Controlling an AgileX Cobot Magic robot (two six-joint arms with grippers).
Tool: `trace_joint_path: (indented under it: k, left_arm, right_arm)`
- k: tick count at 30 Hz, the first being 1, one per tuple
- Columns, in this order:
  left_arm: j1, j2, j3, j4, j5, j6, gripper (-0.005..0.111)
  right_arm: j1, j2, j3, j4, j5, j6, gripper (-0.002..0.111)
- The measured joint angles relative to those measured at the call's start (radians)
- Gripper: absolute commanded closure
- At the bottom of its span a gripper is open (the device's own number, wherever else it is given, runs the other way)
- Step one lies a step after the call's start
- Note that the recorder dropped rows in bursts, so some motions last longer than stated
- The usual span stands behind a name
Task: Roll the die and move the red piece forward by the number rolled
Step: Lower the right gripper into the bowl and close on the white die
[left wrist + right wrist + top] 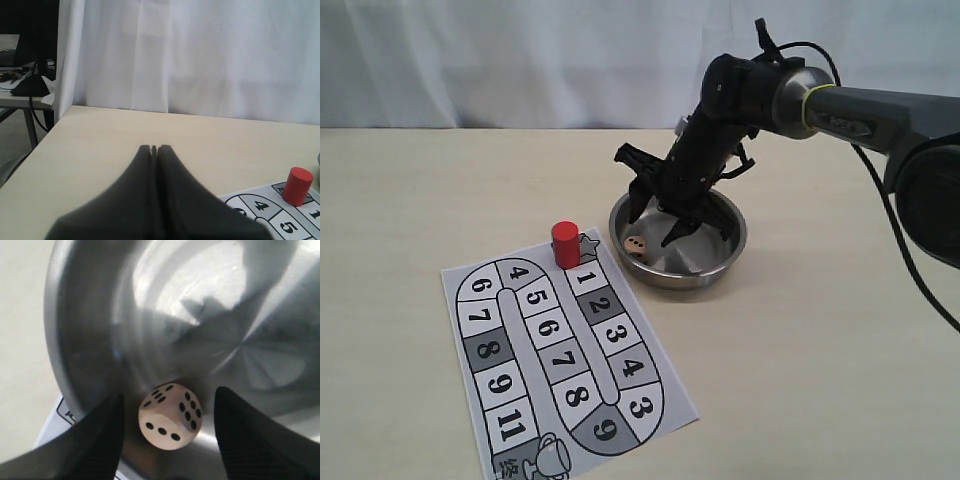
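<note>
The pale beige die [635, 245] lies inside the steel bowl [728, 262] near its left wall. In the right wrist view the die [170, 415] sits between my right gripper's [167, 405] two spread fingers, touching neither. My right gripper [662, 222] is open and reaches down into the bowl. The red piece [565, 244] stands upright on the star square at the top of the paper board [650, 412], left of the bowl. It also shows in the left wrist view as a red piece [298, 186]. My left gripper [154, 148] is shut and empty, hovering over bare table.
The numbered board [270, 205] lies flat in front of the bowl, tilted on the tabletop. A white curtain [520, 60] hangs behind the table. A side table with cables [22, 85] stands beyond the table's left edge.
</note>
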Motion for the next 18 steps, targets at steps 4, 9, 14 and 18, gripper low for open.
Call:
trace_joint_path:
  k: [4,9,14,18]
  left_arm:
    - [0.000,0.000,0.000,0.000,0.000,0.000,0.107]
    - [0.000,0.000,0.000,0.000,0.000,0.000,0.107]
    - [0.000,0.000,0.000,0.000,0.000,0.000,0.107]
    - [0.000,0.000,0.000,0.000,0.000,0.000,0.107]
  right_arm:
    - [0.008,0.000,0.000,-0.027,0.009,0.032,0.057]
    - [0.029,0.000,0.000,-0.034,0.005,0.056,0.057]
    - [0.044,0.010,0.000,-0.043,-0.015,0.066,0.057]
    - [0.048,0.010,0.005,-0.056,-0.025,0.071,0.057]
